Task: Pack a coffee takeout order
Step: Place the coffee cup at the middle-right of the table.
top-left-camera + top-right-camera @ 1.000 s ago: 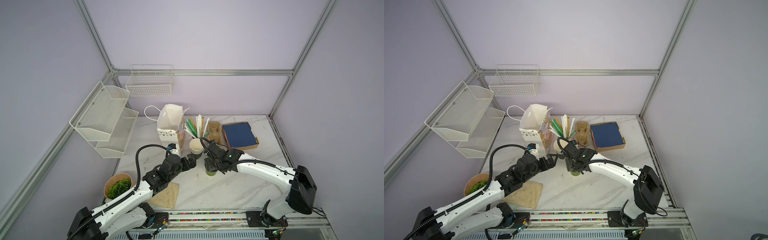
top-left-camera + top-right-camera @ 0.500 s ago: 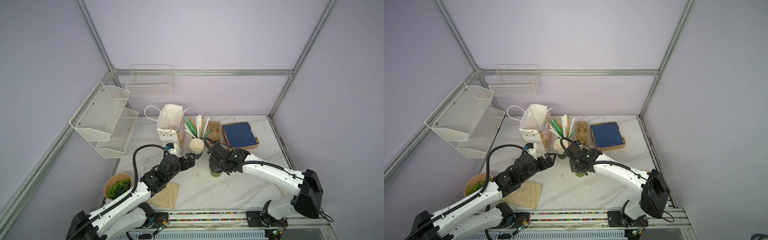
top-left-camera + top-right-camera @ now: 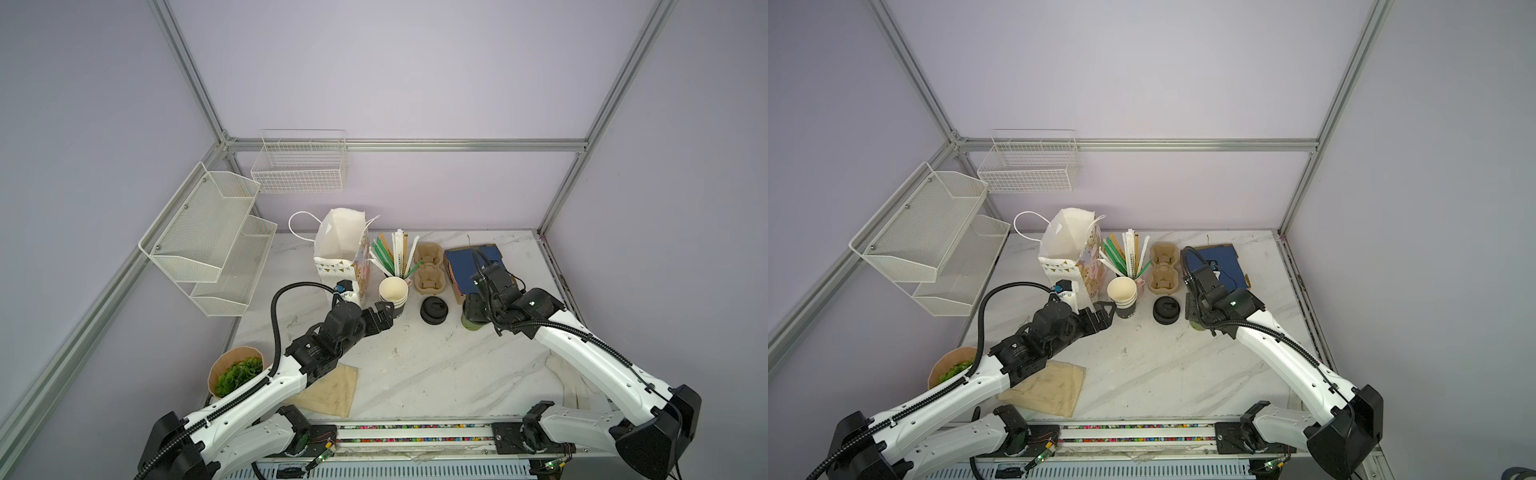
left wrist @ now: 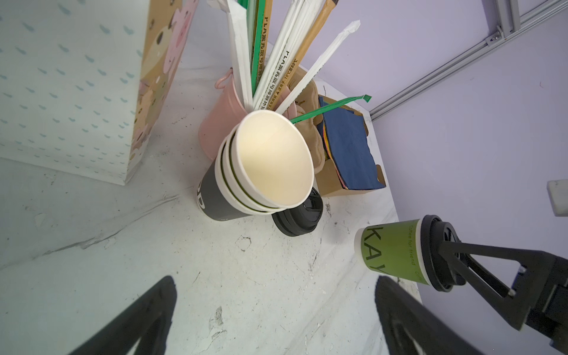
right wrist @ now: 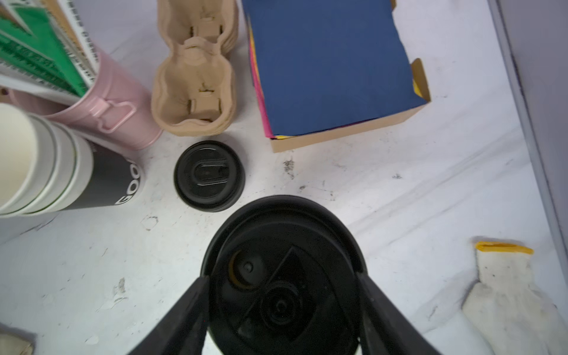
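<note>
While the marble table is seen whole in both top views, it is reached over from its near edge by two white arms. The left arm is stretched toward the back of the table. The left jaws are held wide apart with nothing between them, just short of a stack of paper cups. The right arm is bent in from the right side. The right jaws are clamped on the black lid of the green paper cup, with one finger on each side of the lid.

A white gift bag is stood upright at the back left. A beige cloth is spread near the front edge, partly under the left arm. At the back right, a cardboard box is topped by a navy blue napkin. Just beside it, the brown pulp carrier is laid, between the box and a pink bucket filled with wrapped straws.

The green paper cup is held upright just in front of the box, apart from the carrier. Its base is lifted clear of the table. A loose black lid is laid flat between this cup and the stack of paper cups.
</note>
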Controlling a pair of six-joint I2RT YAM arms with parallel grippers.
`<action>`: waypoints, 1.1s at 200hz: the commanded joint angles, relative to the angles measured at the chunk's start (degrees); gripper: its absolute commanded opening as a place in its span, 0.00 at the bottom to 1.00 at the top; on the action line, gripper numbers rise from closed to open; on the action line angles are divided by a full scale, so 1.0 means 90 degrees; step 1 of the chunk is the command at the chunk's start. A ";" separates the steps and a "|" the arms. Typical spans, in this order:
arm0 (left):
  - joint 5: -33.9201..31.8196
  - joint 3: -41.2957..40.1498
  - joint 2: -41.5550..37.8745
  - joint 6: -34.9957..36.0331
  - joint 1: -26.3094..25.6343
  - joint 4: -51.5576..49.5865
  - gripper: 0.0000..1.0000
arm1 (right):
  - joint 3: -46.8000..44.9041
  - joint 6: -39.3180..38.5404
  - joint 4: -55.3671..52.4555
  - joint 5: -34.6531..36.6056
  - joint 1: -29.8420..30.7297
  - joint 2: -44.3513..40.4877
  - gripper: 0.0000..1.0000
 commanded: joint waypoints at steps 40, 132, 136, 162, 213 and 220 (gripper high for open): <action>0.0148 0.0887 0.0225 0.0388 0.0036 0.0227 1.00 | -0.0147 -0.0499 -0.0055 0.0051 -0.1108 -0.0140 0.70; 0.0286 0.0735 0.0274 0.0260 0.0038 0.0384 1.00 | -0.0570 -0.0872 0.0799 -0.0977 -0.2611 0.0292 0.70; 0.0291 0.0725 0.0274 0.0250 0.0038 0.0379 1.00 | -0.0570 -0.0869 0.0821 -0.1019 -0.2650 0.0305 0.70; 0.0315 0.0643 0.0255 0.0187 0.0038 0.0400 1.00 | -0.0571 -0.0887 0.0938 -0.1272 -0.2852 0.0482 0.70; 0.0355 0.0505 0.0216 0.0069 0.0038 0.0480 1.00 | -0.0523 -0.1005 0.0940 -0.1110 -0.3032 0.0753 0.71; 0.0355 0.0498 0.0216 0.0069 0.0038 0.0478 1.00 | -0.0514 -0.1010 0.0940 -0.1112 -0.3043 0.0776 0.71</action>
